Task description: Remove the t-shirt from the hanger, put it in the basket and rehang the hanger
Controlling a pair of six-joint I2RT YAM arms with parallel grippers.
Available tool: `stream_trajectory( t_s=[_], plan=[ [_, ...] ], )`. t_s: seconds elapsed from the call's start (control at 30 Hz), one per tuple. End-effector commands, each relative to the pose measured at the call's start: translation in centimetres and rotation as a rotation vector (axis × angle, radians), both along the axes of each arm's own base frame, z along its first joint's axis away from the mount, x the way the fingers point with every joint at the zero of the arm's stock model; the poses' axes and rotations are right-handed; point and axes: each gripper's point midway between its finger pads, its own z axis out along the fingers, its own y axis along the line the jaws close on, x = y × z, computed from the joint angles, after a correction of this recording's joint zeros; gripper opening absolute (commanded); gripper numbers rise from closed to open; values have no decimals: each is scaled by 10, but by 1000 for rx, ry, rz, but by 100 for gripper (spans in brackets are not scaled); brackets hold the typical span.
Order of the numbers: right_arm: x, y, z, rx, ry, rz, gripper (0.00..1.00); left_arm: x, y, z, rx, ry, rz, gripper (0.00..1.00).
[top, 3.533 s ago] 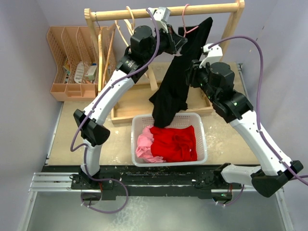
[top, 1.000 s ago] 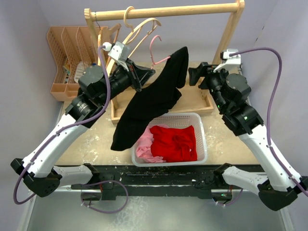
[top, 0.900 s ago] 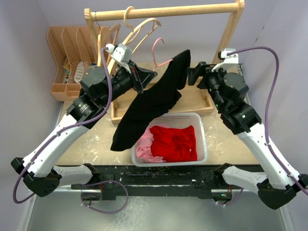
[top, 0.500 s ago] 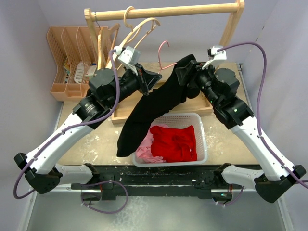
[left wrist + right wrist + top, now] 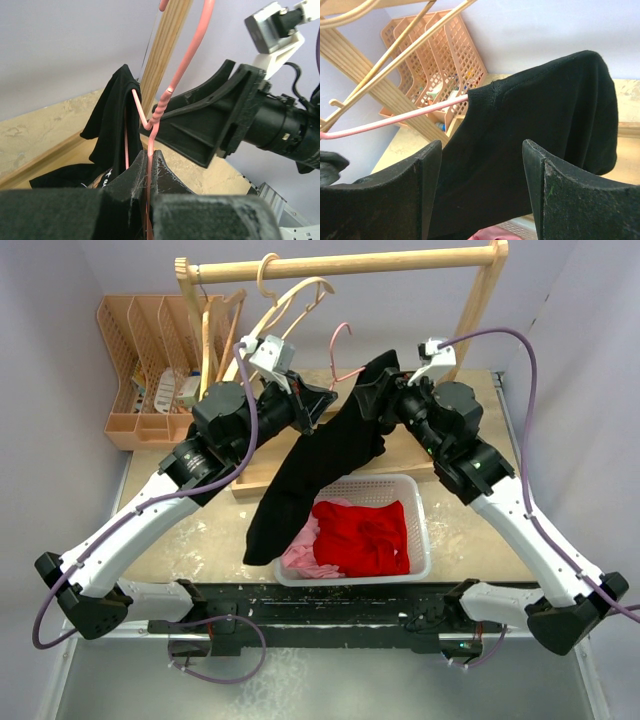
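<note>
A black t-shirt (image 5: pixel 330 445) hangs on a pink wire hanger (image 5: pixel 343 340), held in the air in front of the rack, and its hem droops to the basket's left rim. My left gripper (image 5: pixel 322 403) is shut on the hanger's wire (image 5: pixel 149 155) below its twisted neck. My right gripper (image 5: pixel 384 392) is open at the shirt's upper shoulder. In the right wrist view its fingers (image 5: pixel 427 175) stand wide apart either side of the black cloth (image 5: pixel 530 115), not closed on it. The hanger's arm (image 5: pixel 395 121) runs into the collar.
A white basket (image 5: pixel 424 502) holding a red garment (image 5: pixel 360 537) and a pink one (image 5: pixel 298 545) sits at the near middle. A wooden rack (image 5: pixel 340 262) with wooden hangers (image 5: pixel 290 300) stands behind. An orange organizer (image 5: pixel 140 350) is at far left. A wooden tray (image 5: pixel 415 455) lies under the rack.
The hanger has come off the rack bar. My left gripper carried it toward me and to the left. My right gripper has moved left up to the shirt's shoulder. The hem has swung to the basket's left rim.
</note>
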Motion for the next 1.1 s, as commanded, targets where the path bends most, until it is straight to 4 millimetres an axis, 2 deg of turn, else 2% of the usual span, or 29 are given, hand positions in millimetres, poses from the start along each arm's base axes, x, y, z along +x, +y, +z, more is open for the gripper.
stream_trajectory(
  t_s=[0.0,0.2,0.27,0.33,0.43,0.53,0.7,0.93,1.07],
  plan=[
    [5,9,21,40,-55,12,68,-3,3,35,-76,-95,6,0],
    [12,12,25,34,-61,3,67,-1,1,33,-67,-91,3,0],
    [14,12,22,28,-56,-5,62,-1,1,32,-66,-89,4,0],
    [15,11,18,21,-50,-13,55,-1,1,32,-65,-89,5,0],
    [14,7,14,17,-47,-31,38,-1,0,31,-64,-87,4,0],
    [15,-3,11,7,-45,-77,26,-3,-2,29,-64,-82,-12,0],
    [15,-21,10,-19,-43,-157,1,-4,-2,24,-52,-73,-17,0],
    [10,-57,24,-45,-68,-317,0,-8,0,10,-10,-55,-29,0],
    [13,-79,27,-92,-62,-426,0,-20,-2,2,21,-50,-91,0]
  ],
)
